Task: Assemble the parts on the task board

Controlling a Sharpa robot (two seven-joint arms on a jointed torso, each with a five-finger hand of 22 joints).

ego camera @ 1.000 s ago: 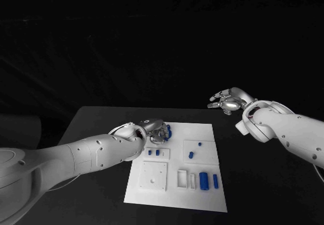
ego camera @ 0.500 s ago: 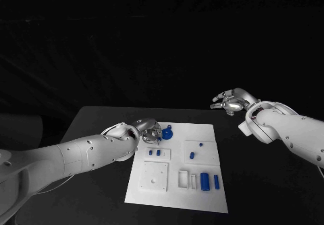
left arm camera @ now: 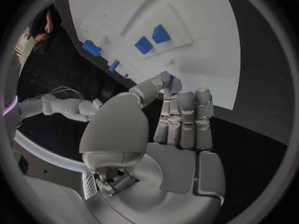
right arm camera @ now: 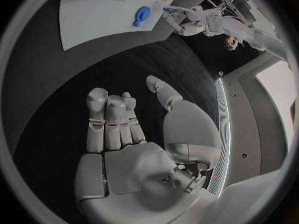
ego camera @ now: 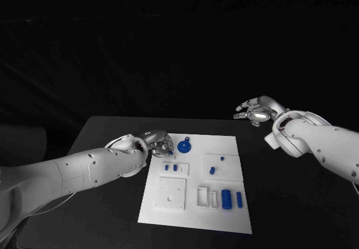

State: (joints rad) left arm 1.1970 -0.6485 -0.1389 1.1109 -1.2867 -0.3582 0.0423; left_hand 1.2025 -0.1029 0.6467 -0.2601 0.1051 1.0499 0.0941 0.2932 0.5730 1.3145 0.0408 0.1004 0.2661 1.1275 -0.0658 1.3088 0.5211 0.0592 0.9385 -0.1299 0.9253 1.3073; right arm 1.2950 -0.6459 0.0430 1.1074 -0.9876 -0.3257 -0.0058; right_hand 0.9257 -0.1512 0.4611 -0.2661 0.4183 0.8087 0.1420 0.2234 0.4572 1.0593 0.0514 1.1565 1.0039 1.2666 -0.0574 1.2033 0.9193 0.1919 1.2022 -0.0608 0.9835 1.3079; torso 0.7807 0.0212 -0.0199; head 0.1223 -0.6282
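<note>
Head view: left hand [ego camera: 159,146] near the far left corner of the task board [ego camera: 196,212], just beside the round blue part [ego camera: 185,146].
Its fingers grip a small blue part at the tips; next I judge it must place that part. Right hand [ego camera: 256,112] hovers released, well apart.

— What was seen beside the left hand [ego camera: 159,146]?
— A round blue part [ego camera: 185,145] was seen lying on the task board [ego camera: 224,218], just beside the hand's fingertips; contact could not be made out.

— And nearer the robot than that hand?
— Two small blue parts [ego camera: 171,167] were set in a recess, with more blue pieces [ego camera: 231,199] further on.

— The right hand [ego camera: 257,111]?
— It was held raised beyond the board's far corner, well apart from it, with nothing in it.
</note>
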